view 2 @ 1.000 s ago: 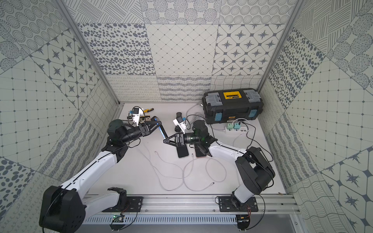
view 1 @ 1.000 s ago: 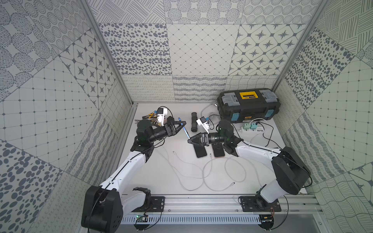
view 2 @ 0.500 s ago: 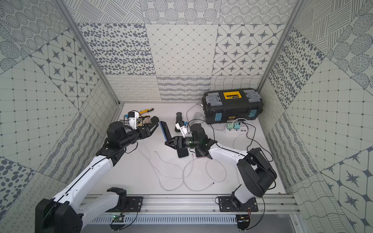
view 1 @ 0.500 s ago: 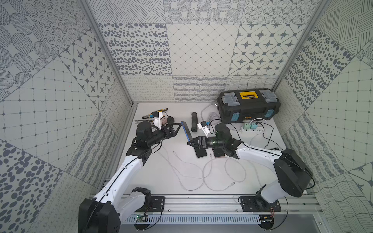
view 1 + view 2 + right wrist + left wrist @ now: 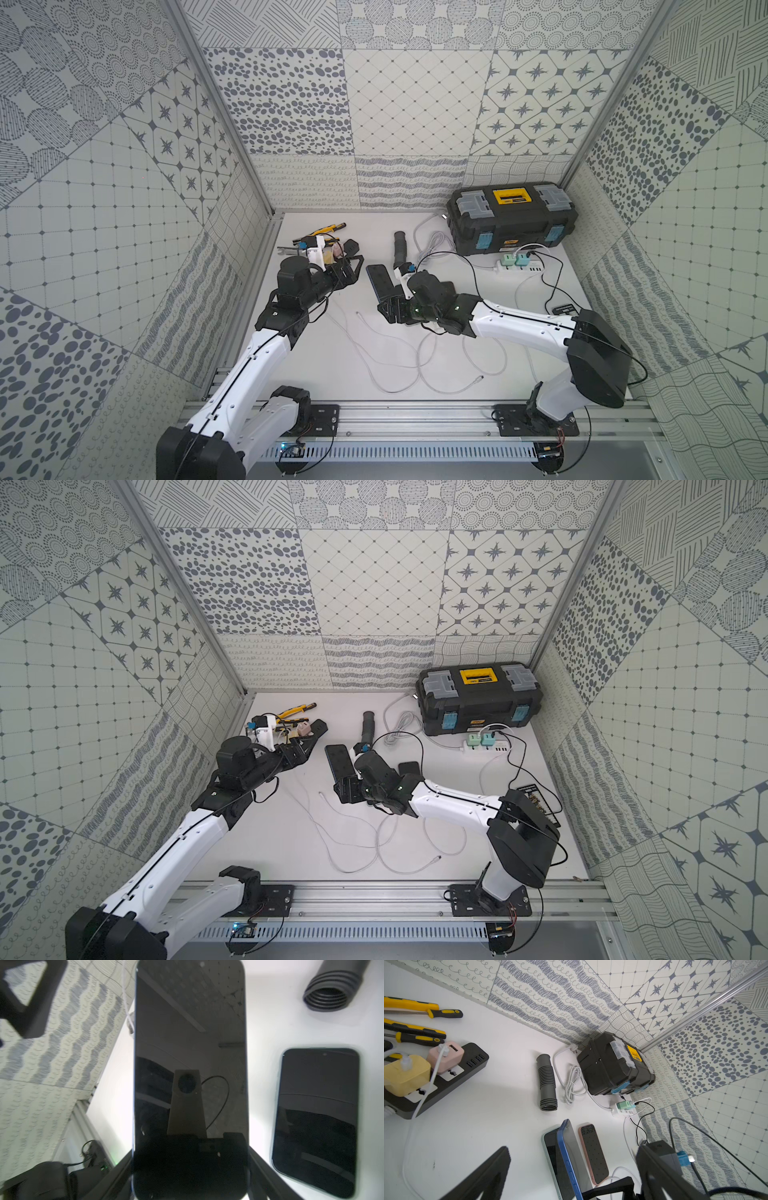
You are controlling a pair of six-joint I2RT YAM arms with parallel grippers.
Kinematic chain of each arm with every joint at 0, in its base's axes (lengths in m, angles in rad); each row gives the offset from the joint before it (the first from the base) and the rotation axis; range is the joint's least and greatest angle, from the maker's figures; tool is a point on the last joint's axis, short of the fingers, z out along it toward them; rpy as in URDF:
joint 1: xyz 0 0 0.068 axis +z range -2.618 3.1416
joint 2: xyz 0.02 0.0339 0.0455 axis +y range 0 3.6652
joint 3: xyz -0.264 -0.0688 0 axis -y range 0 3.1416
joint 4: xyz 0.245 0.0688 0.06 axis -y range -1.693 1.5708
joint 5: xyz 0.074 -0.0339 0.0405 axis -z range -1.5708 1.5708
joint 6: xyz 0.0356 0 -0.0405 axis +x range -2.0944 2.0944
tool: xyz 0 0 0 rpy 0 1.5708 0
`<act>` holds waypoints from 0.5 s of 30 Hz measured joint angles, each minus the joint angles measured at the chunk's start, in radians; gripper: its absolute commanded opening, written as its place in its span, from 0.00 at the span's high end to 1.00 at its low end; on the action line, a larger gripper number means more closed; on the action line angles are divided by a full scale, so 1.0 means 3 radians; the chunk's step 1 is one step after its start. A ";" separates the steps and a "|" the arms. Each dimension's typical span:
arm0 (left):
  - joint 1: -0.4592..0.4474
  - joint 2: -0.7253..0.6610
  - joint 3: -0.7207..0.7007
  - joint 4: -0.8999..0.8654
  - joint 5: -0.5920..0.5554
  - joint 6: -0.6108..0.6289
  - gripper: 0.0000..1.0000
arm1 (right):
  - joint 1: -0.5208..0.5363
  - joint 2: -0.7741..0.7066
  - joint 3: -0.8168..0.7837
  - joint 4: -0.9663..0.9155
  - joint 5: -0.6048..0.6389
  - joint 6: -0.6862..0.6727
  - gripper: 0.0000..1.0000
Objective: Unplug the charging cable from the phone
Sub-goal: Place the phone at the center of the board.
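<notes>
A second ago my two grippers were nose to nose over the phones. Since then my left gripper has drawn back toward the black power strip, its jaws wide apart and empty. My right gripper has tipped the blue phone up off the table, jaws clamped across its width at the lower end. The charging cable lies slack on the table with a loose end near the phone but apart from it. I see no lead in the phone's visible edges, so I judge the plug is out, though the end inside my grip is hidden. The hold worries me most. The phone is a thin slab with slick glass on its face and a smooth, rounded metal rim. Gripped at one end only, its weight hangs out ahead of my jaws. A quick swing could make it pivot or slide out and drop onto the pale-edged phone lying flat just beside it, glass on glass. My left side has its own hazard: thin, limp white leads run from the pink and yellow charger blocks on the strip, and a careless sweep could hook one. The ribbed grey hose looks round enough to roll if nudged.
</notes>
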 measured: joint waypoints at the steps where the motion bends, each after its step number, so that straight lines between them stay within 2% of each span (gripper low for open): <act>1: 0.0003 -0.0005 -0.0009 -0.0004 -0.0020 0.0000 0.01 | 0.0051 0.0057 0.0070 -0.0094 0.0137 0.0005 0.84; 7: 0.0017 -0.0033 -0.0041 -0.0019 -0.0121 -0.0001 0.01 | 0.0289 0.0379 0.0425 -0.0519 0.0759 0.0027 0.84; 15: 0.0019 -0.0042 -0.0053 -0.0022 -0.0191 -0.0001 0.01 | 0.0367 0.0805 0.0666 -0.0716 0.1064 0.0038 0.85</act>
